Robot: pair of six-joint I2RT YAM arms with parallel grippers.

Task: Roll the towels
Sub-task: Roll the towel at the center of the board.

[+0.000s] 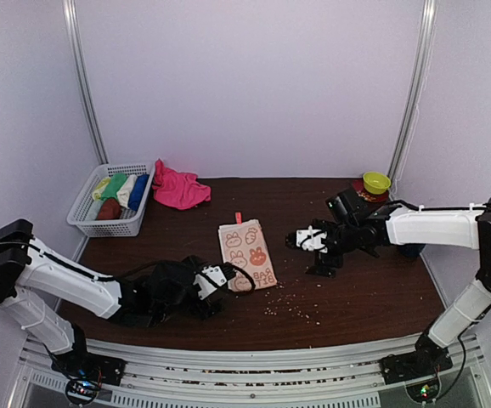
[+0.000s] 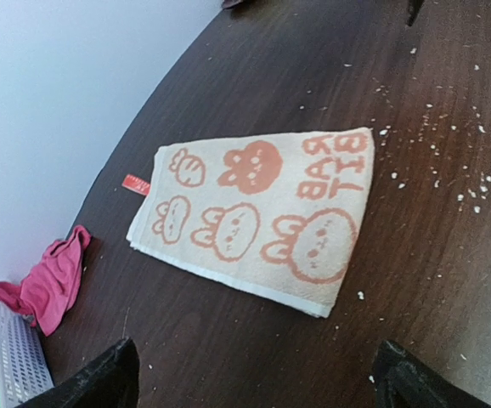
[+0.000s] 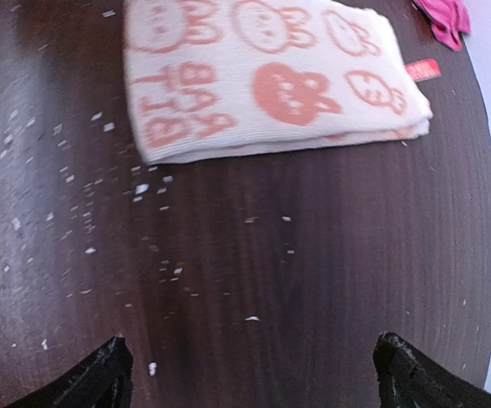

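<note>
A peach-orange towel [image 1: 247, 254] [image 2: 258, 217] [image 3: 267, 72] with a bunny pattern lies folded flat in the middle of the dark table [image 1: 356, 297]. A hot pink towel [image 1: 177, 189] [image 2: 46, 285] [image 3: 443, 17] lies crumpled at the back left. Rolled green, blue, cream and brown towels [image 1: 120, 194] sit in the white basket [image 1: 101, 223]. My left gripper [image 1: 227, 280] [image 2: 258, 382] is open, just left of the peach towel's near end, with nothing between its fingers. My right gripper [image 1: 301, 240] [image 3: 254, 378] is open to the right of that towel, apart from it.
White crumbs [image 1: 292, 302] are scattered on the table near the peach towel's near end. A yellow-green bowl [image 1: 376, 182] on a red saucer stands at the back right. White walls close in the back and sides.
</note>
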